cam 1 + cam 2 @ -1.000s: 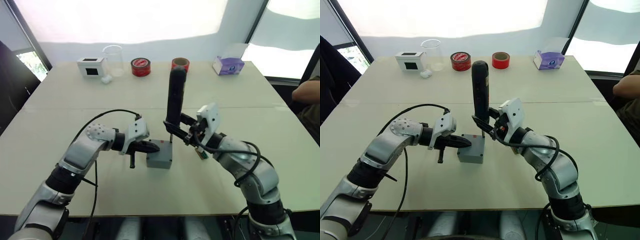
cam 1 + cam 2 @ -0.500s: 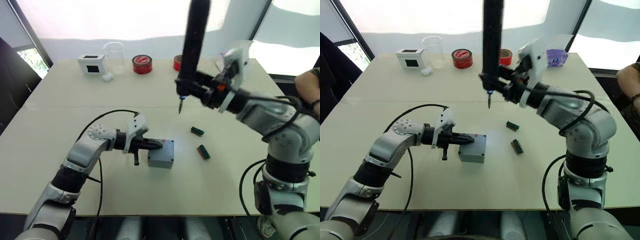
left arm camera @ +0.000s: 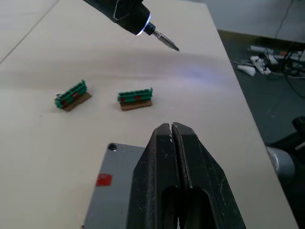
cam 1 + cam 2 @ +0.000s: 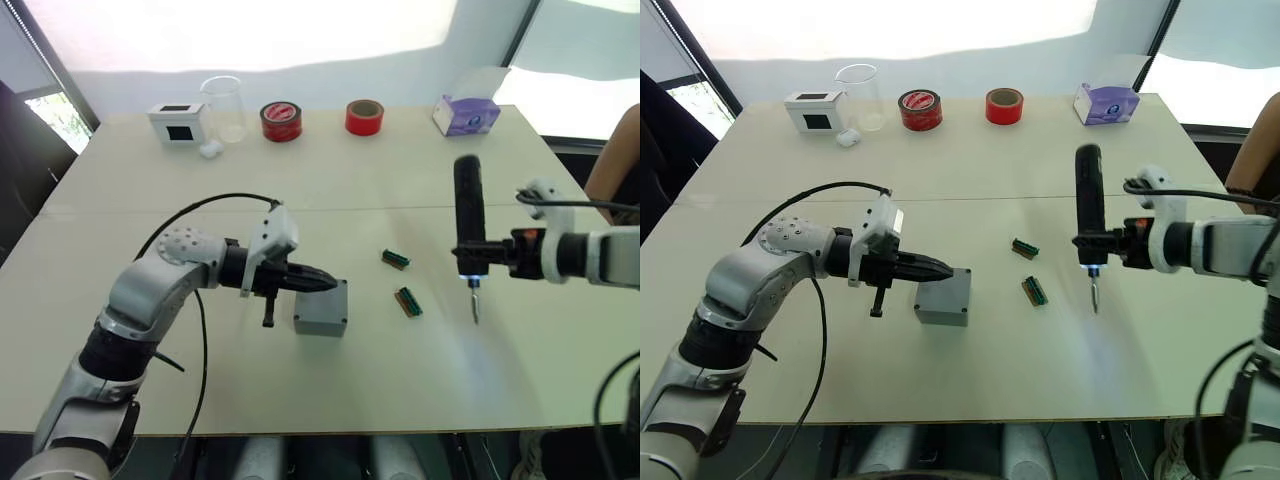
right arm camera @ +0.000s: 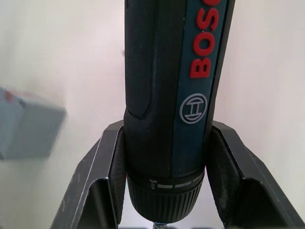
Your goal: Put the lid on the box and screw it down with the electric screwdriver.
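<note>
We see the right gripper (image 4: 1102, 243) clamped on the upright black pen-shaped electric screwdriver (image 4: 1087, 205), well right of the lidded grey metal box (image 4: 943, 297), where the left gripper (image 4: 940, 269) hovers, fingers together.

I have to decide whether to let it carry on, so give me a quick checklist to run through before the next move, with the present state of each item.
1. Lid seated flat on the box: ok.
2. Left end effector shut, raised above the lid: ok.
3. Electric screwdriver gripped upright by the right end effector: ok.
4. Bit over a corner screw hole: not ok, it hangs over bare table off to the right.
5. Screws seated in the lid: cannot tell.
6. Path back past the two green connectors: ok.
</note>
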